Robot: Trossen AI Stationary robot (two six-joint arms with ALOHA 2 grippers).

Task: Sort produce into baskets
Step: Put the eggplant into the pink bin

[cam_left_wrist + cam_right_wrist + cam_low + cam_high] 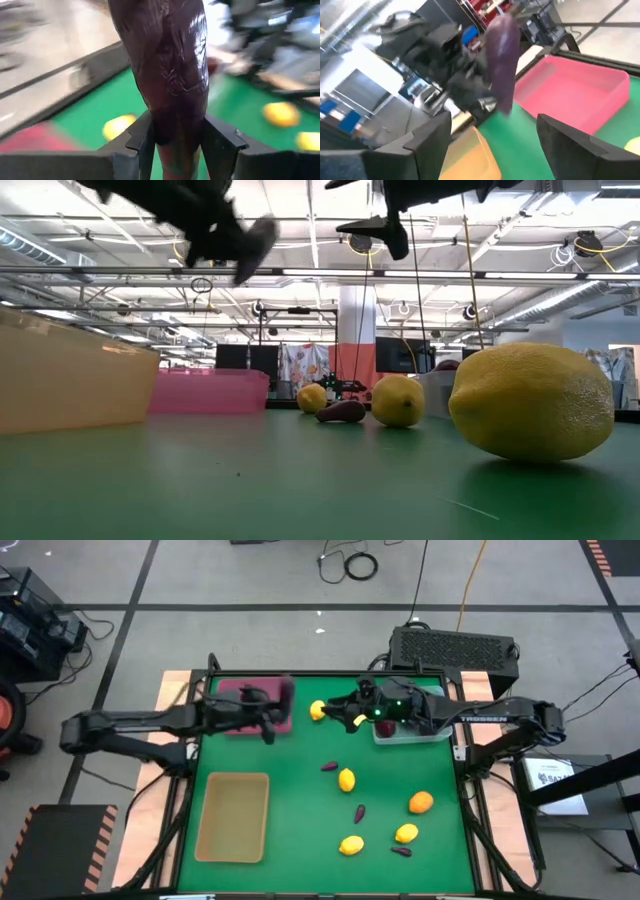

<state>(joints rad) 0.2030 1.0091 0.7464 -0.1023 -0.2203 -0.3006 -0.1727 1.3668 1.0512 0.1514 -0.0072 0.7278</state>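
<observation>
**Left hand clamped on a purple vegetable over the maroon basket**

Left hand (276,712) is seen closed around a dark purple vegetable (170,65), which is held upright between its fingers (142,137) above the right edge of the maroon basket (240,690) at the far left of the counter (300,820). Right hand (345,703) is held above the counter beside the clear basket (425,733) at the far right, and its fingers (427,135) are spread apart with nothing between them. A lemon (317,710) is found just beside that hand. The tan-yellow basket (233,817) is set at the near left. On the open green surface, three more lemons (346,779) are scattered, with an orange fruit (421,802) to the right of them. Small purple vegetables (359,812) are spread among them, each apart from the others. From the low view, one lemon (531,401) is shown very near the camera.
</observation>
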